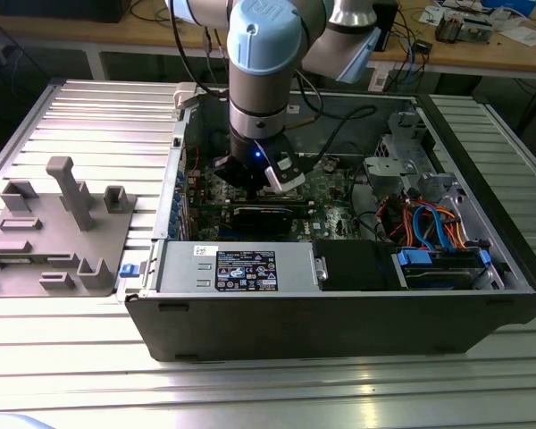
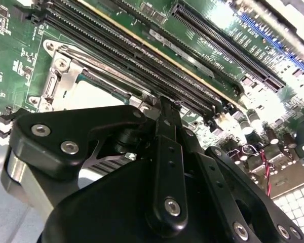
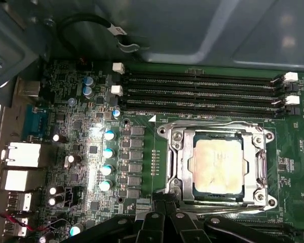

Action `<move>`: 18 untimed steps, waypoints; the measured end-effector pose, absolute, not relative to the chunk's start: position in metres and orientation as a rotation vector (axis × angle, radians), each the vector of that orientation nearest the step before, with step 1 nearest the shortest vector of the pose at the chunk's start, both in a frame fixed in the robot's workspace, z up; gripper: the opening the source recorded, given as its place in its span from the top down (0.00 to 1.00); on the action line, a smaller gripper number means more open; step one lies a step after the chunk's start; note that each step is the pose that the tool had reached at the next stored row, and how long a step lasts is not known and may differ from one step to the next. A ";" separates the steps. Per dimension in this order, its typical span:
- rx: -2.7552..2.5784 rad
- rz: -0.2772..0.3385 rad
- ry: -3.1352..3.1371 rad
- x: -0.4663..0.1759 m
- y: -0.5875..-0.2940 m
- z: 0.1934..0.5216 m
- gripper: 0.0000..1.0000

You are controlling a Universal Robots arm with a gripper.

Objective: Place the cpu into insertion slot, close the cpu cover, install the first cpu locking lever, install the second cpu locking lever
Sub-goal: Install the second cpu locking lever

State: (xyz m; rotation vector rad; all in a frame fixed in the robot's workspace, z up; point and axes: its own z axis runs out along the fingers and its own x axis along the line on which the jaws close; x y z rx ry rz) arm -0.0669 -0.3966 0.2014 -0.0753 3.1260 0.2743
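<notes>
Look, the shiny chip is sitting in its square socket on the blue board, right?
Almost. The cpu does sit in the insertion slot, framed by the cpu cover, but the circuit board is green, not blue, as the first wrist view shows.

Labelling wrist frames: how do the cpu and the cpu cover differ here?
The cpu is a solid square plate with a pale, stained top; the cpu cover is an open silvery frame. The cpu lies inside the window; the cpu cover surrounds it, closed flat, reaching further out. Both are square, metal and level with the board.
</notes>
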 end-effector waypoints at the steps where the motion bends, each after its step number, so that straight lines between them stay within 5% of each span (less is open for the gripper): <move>1: -0.075 0.279 3.124 -0.067 -0.395 0.200 0.89; 18: -0.072 0.209 3.135 -0.057 -0.394 0.218 0.89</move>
